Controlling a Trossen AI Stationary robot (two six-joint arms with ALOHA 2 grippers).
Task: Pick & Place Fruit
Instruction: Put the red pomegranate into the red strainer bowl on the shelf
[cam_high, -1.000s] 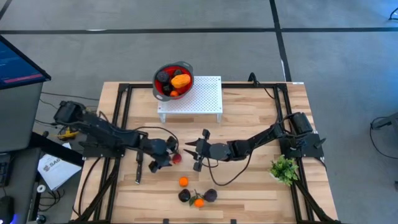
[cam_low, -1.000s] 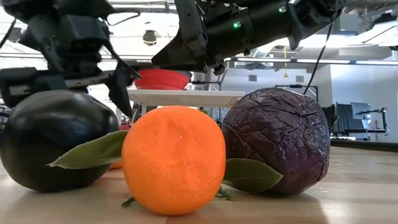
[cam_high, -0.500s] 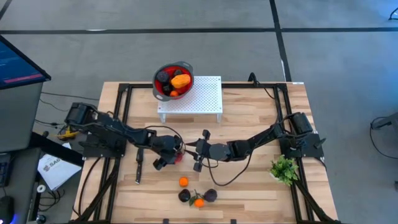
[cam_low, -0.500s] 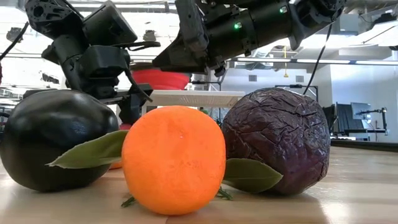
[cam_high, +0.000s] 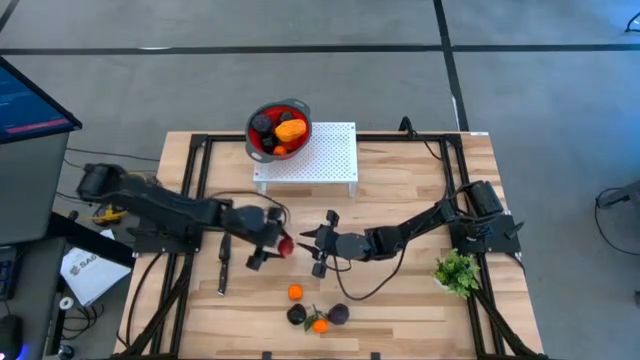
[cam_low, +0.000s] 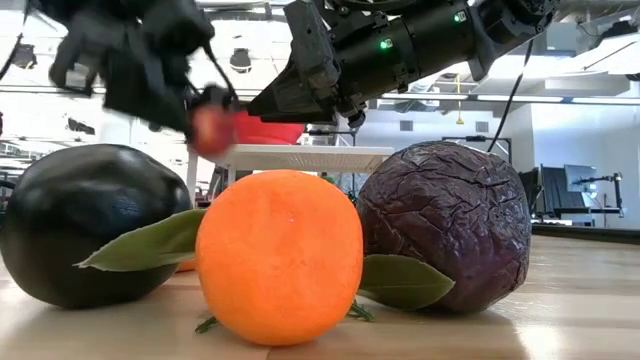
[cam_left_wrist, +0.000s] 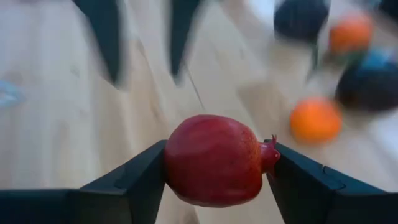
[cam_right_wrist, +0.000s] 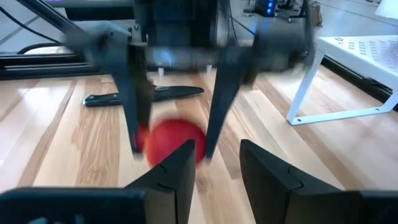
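The left gripper's (cam_high: 283, 246) two dark fingers (cam_left_wrist: 134, 180) squeeze a red fruit (cam_left_wrist: 214, 160) from both sides. The red fruit sits right between the tips, with its little crown poking toward one finger. In the low view the red fruit (cam_low: 210, 128) hangs up in the air, above the table (cam_high: 420, 190), so it looks lifted off the wood. That view is blurry, so I am not fully sure how high it is.

The right gripper (cam_high: 303, 239) sits just beside the left one, near the middle of the table. Its fingers (cam_right_wrist: 177, 171) are a little apart and hold nothing. The red fruit is just past its tips, not between them.

Near the front edge lie more fruits. A small orange ball (cam_high: 295, 292) sits alone. Just in front of it is a little bunch: a black fruit (cam_high: 297, 315), an orange (cam_high: 319, 325) and a purple fruit (cam_high: 339, 314), packed close together with green leaves (cam_low: 150, 240) between them.

At the back of the table is a white stand (cam_high: 325, 155). A red bowl (cam_high: 270, 115) sits on its corner. In the bowl are dark fruits (cam_high: 262, 124), a yellow-orange piece (cam_high: 291, 130) and something red.

A green sprig (cam_high: 457, 271) lies by the right arm's base. A dark knife (cam_high: 223, 272) lies on the wood near the left arm.
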